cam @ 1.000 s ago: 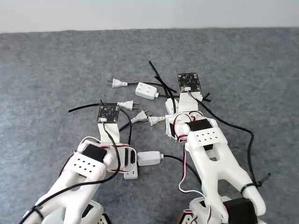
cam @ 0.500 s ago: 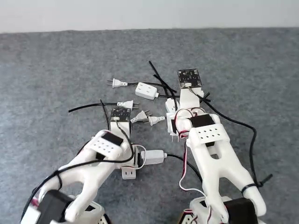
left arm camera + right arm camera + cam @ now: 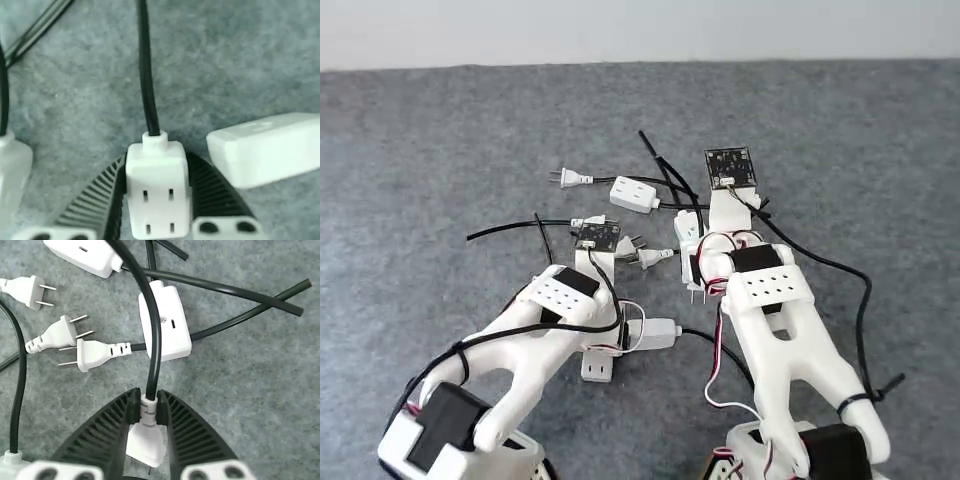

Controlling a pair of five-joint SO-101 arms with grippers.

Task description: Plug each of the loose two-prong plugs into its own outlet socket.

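Since a second earlier, we saw the left arm swing down over the grey mat (image 3: 430, 140). It closed its gripper on an outlet socket (image 3: 655, 333), while the right arm barely shifted. We found the left gripper (image 3: 156, 161) clenched on that socket's two sides. The slotted face was turned to the wrist camera and a black cord (image 3: 146, 75) ran away from it. A second socket (image 3: 265, 147) sat just beside it, not touching. The right gripper (image 3: 147, 399) was clamped on a white plug (image 3: 145, 442), whose cord rose up between the fingers. Beyond it lay a third socket (image 3: 165, 332), and near that we counted three loose plugs (image 3: 60, 332) lying close together on the mat.
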